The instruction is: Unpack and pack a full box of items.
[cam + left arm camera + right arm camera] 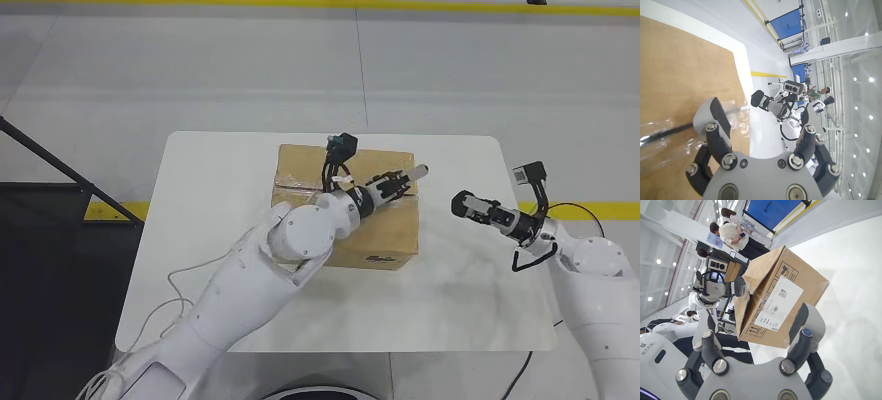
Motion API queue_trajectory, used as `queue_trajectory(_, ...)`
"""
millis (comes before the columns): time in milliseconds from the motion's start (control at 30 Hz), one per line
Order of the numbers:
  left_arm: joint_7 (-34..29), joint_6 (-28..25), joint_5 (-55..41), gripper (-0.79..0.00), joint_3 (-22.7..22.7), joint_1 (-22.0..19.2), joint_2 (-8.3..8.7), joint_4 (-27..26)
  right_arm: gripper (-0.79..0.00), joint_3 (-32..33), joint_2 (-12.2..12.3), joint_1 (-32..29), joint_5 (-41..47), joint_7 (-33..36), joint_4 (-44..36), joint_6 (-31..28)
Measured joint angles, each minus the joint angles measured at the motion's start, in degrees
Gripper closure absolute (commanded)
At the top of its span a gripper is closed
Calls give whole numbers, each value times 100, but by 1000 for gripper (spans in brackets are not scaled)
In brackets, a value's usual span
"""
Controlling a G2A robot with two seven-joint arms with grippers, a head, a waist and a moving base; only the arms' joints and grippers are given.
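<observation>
White rounded-corner bench (200, 250). On it, just toward 12 o'clock of centre, a brown cardboard box (390, 235), flaps shut. Above the box's 3 o'clock edge, the left pincer (405, 182), spread wide, gripping nothing, one pad at the seam. Farther out at 3 o'clock, apart from the box, the right pincer (462, 204), likewise spread and bare. White printed label (780, 302) on the box's side; clear crinkled tape (738, 117) over the seam.

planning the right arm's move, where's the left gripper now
In the top view the left gripper is open over the top of the cardboard box, at its edge nearest the right gripper.
</observation>
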Motion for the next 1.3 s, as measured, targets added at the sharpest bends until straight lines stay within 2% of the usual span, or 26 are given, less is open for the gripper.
queue_trajectory(167, 233, -111, -25, -785, -90, 24, -36, -238, -785, -40, 31, 0, 35, -16, 17, -17)
queue_trajectory(333, 405, -138, 113, -785, -618, 294, 51, -678, -785, -113, 55, 51, 73, -18, 66, -18)
queue_trajectory(467, 326, -52, 191, -785, -931, 462, 107, -674, -785, -186, 70, 115, 107, -8, 97, -9)
queue_trajectory(667, 197, -72, 228, -785, -743, 477, 68, -401, -785, -298, 94, 205, 155, -19, 149, -20)
queue_trajectory(833, 411, -336, 129, -785, -815, 638, 51, -737, -785, -255, 164, 183, 201, -91, -53, -92)
queue_trajectory(1067, 280, -813, 57, -785, -1544, 1358, 194, -1467, -785, -136, 301, 172, 527, 227, -992, 227)
queue_trajectory(1300, 416, -1638, 15, -785, -2572, 2255, 353, -1798, -785, -622, 220, 609, 785, 810, -1453, 875)
